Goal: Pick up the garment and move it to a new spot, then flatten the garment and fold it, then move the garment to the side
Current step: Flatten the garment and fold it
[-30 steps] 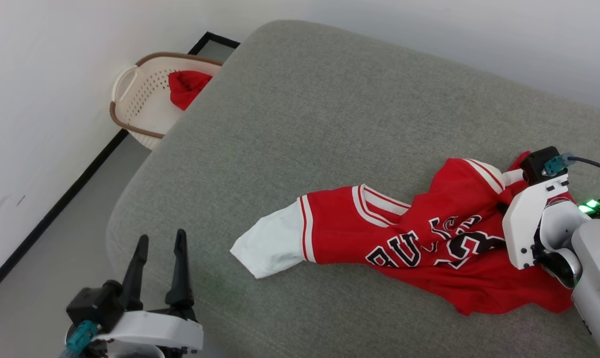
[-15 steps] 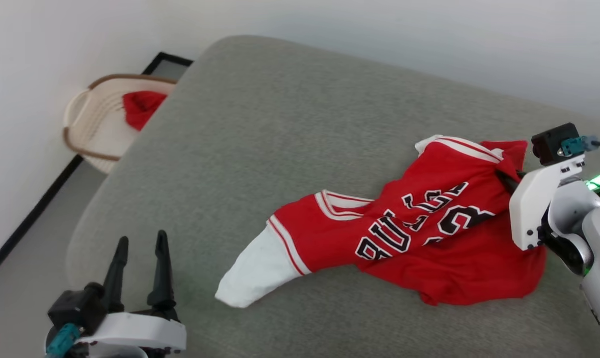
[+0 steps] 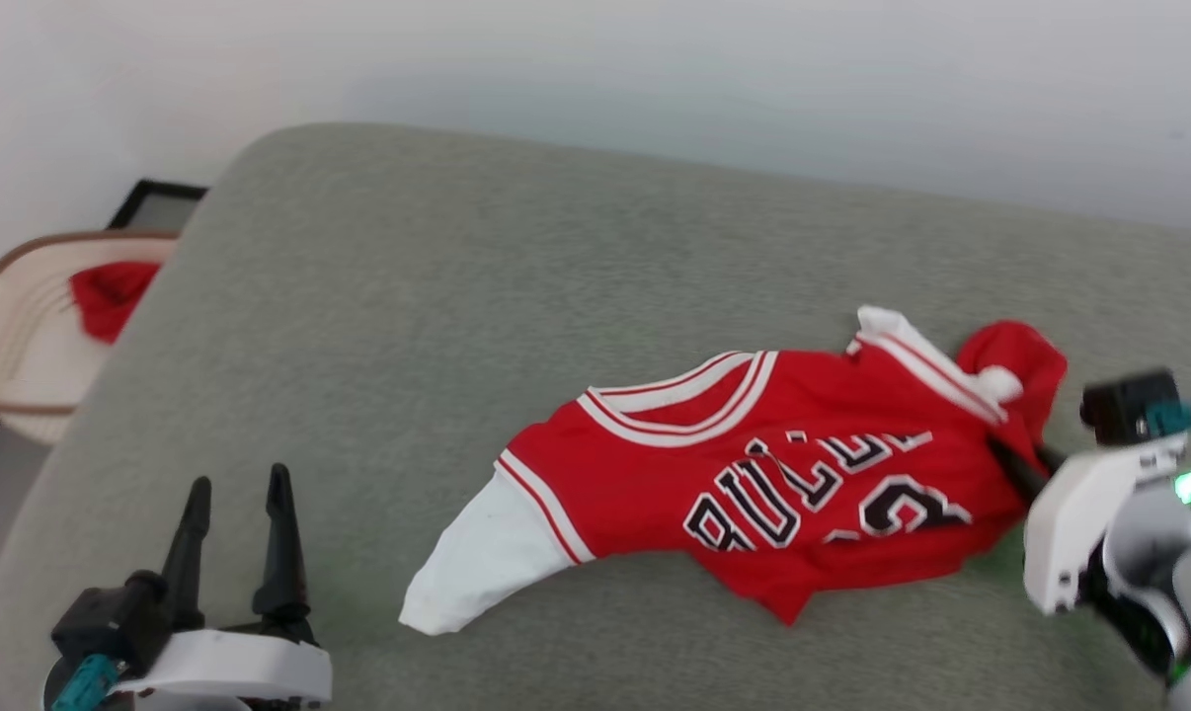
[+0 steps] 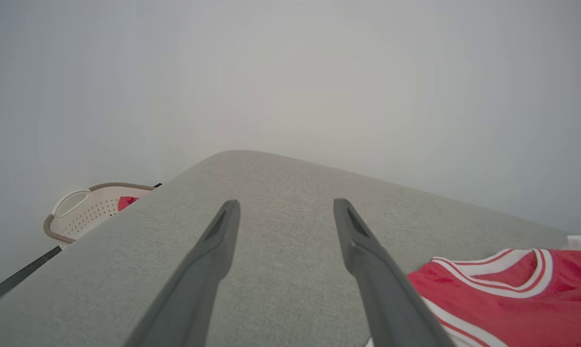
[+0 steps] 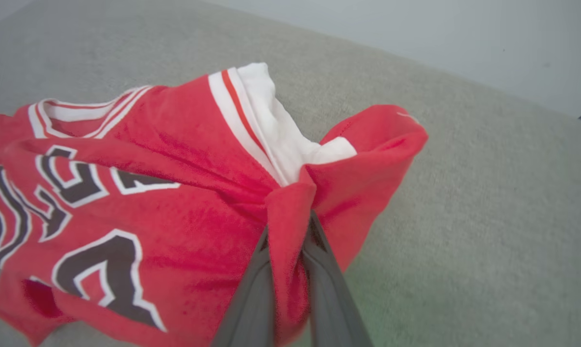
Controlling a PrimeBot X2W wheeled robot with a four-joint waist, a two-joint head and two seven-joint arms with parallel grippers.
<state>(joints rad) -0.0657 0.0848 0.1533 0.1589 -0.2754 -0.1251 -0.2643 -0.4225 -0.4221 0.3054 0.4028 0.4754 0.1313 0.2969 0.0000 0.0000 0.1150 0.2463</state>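
The garment, a red jersey with white sleeves, striped trim and black lettering, lies stretched across the grey cushion. Its right end is bunched and pinched between the two dark fingers of my right gripper, which is shut on the cloth; the right wrist view shows a fold of the garment caught in that gripper. One white sleeve trails to the lower left. My left gripper hovers open over the cushion's near left, apart from the garment, its fingers holding nothing.
A cream perforated basket with a small plain red cloth stands on the floor left of the cushion, against the white wall; the left wrist view shows that basket too. Bare grey cushion stretches around the garment.
The head camera has swung, shifting the whole picture leftward. My right gripper, still shut on the garment, has pulled its right end along, so the jersey lies more stretched out.
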